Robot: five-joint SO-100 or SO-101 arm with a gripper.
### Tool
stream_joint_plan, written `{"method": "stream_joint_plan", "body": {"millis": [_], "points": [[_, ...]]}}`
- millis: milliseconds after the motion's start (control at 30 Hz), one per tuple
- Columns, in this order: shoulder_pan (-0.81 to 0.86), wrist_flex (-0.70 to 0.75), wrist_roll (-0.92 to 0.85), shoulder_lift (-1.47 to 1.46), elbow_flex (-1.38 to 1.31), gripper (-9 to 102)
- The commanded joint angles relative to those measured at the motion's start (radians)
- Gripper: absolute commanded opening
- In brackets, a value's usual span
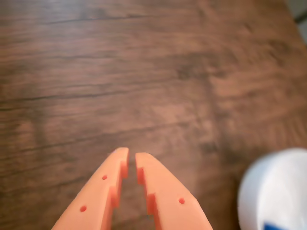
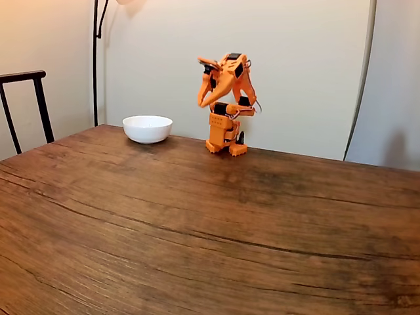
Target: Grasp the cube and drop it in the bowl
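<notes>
In the wrist view my orange gripper (image 1: pixel 132 160) reaches up from the bottom edge over bare wood. Its fingers are shut to a thin slit with nothing between them. The white bowl (image 1: pixel 276 187) sits blurred at the lower right, to the right of the fingers. A bright-blue sliver of the cube (image 1: pixel 276 226) shows inside it, cut off by the frame's bottom edge. In the fixed view the bowl (image 2: pixel 147 128) stands at the table's far left. The arm is folded over its base to the right, with the gripper (image 2: pixel 202 102) held high and pointing down-left. The bowl's wall hides the cube there.
The wooden table (image 2: pixel 210 230) stretches wide and bare toward the camera. A dark chair back (image 2: pixel 26 105) stands at the far left edge, with a thin lamp pole (image 2: pixel 95 62) behind the bowl. The arm's base (image 2: pixel 224 141) stands near the table's far edge by the wall.
</notes>
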Motion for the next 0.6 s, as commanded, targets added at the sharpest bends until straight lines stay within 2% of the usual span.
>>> {"method": "stream_joint_plan", "body": {"millis": [0, 467, 567], "points": [[-0.081, -0.112, -0.003, 0.002, 0.078, 0], [-0.222, -0.422, -0.003, 0.002, 0.436, 0], [-0.233, -0.434, -0.003, 0.002, 0.505, 0]]}}
